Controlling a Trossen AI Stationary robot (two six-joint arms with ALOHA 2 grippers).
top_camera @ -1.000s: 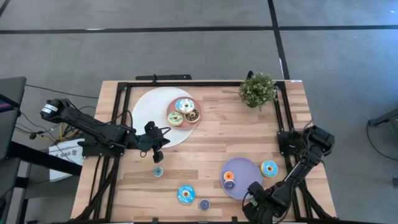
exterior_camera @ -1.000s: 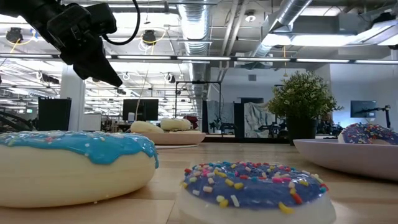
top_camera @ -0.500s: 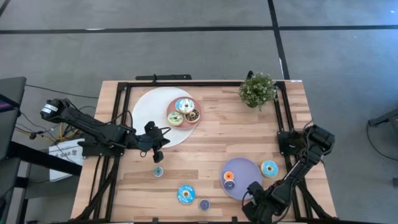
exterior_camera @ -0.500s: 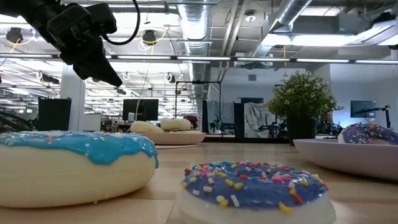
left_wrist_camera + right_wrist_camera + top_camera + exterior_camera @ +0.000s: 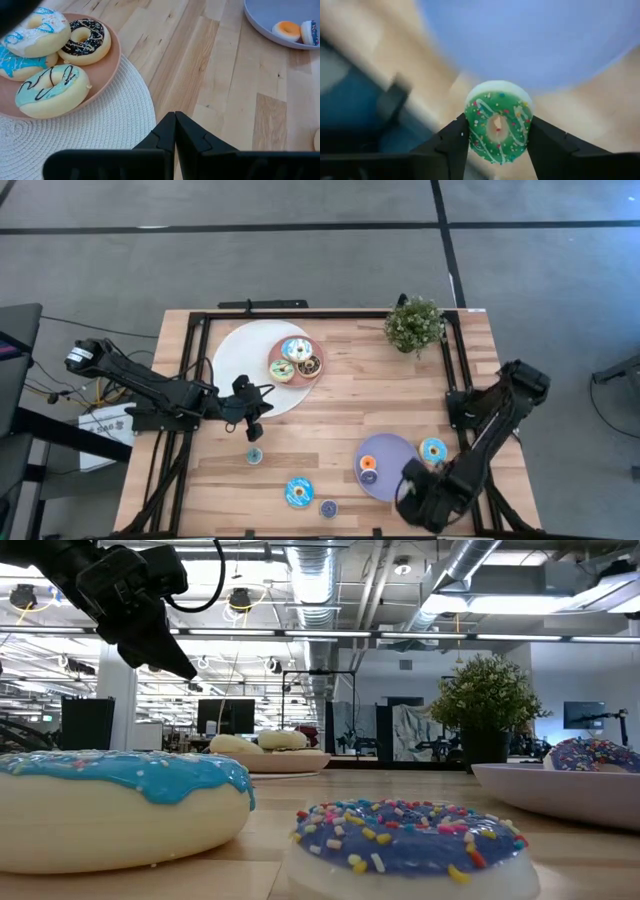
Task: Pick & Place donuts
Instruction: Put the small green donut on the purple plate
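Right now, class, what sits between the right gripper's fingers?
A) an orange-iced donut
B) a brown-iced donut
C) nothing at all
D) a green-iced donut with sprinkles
D: the right wrist view shows the right gripper with its two dark fingers pressed against either side of the green-iced donut with sprinkles, just off the lavender plate.

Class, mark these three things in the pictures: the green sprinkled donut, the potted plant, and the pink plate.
green sprinkled donut (image 5: 497,122), right wrist view, on its green icing.
potted plant (image 5: 414,323), high view, on its leaves.
pink plate (image 5: 102,70), left wrist view, on its bare rim.
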